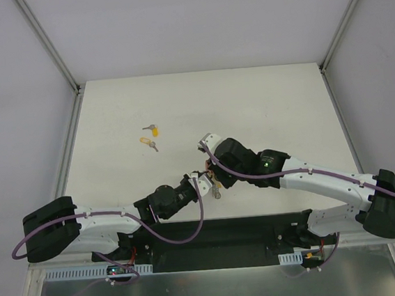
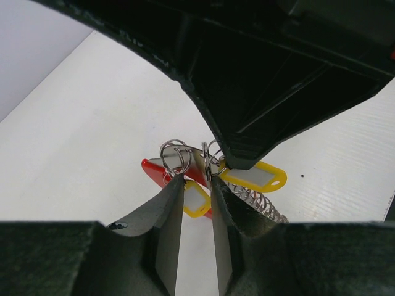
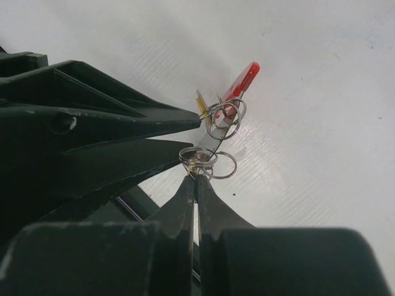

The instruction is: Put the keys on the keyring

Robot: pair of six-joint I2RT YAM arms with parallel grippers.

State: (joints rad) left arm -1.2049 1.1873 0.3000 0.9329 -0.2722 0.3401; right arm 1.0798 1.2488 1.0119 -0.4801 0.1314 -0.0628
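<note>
Red plastic and thin wire make the keyring (image 2: 153,170) light and slippery, I think. It is between both arms, over the near part of the surface (image 1: 249,101). The left fingers (image 2: 168,209) are narrow, closing on its rings. The right fingers (image 3: 180,200) are pressed tight on a wire ring (image 3: 207,161). Two keys (image 1: 155,131) lie well apart from it, tiny and flat; their yellow heads look best to pinch.

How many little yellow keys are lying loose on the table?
2. The far key lies left of middle on the table; the near key lies just in front of it. More may hide on the keyring.
</note>
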